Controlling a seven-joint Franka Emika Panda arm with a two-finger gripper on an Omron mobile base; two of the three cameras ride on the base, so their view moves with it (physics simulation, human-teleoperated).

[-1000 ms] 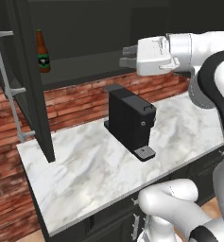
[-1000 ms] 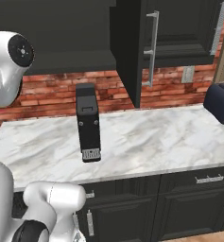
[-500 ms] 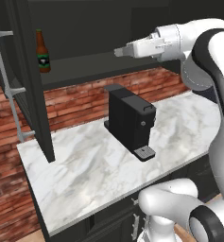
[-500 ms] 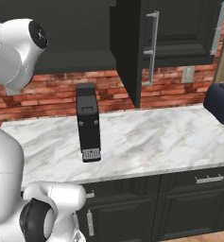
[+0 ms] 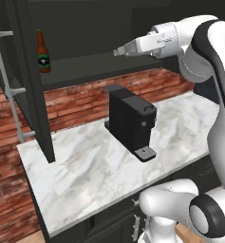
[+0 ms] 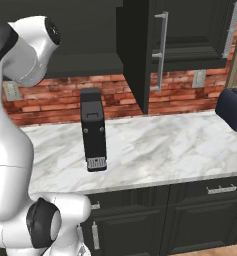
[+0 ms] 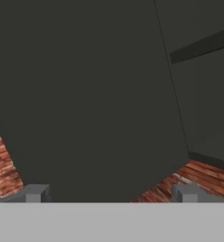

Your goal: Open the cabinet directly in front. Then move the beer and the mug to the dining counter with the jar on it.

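Note:
The black cabinet stands open. Its left door with a silver bar handle swings out at the left, and its right door hangs open in the right base view. The beer, a slim brown bottle, stands upright at the left end of the dark inner shelf. My gripper hovers at the shelf's front, well right of the beer, pointing left. In the hand view the gripper is open, with dark cabinet panel and nothing between its fingertips. The mug, the jar and the dining counter are out of view.
A black coffee machine stands on the marble worktop under the shelf, below my hand. A dark toaster sits at the far right. Red brick wall behind, black base cabinets below.
My hand has swung left and stretched toward the cabinet shelf, closing some distance to the beer. The jaws stayed open. The bottle and doors have not moved.

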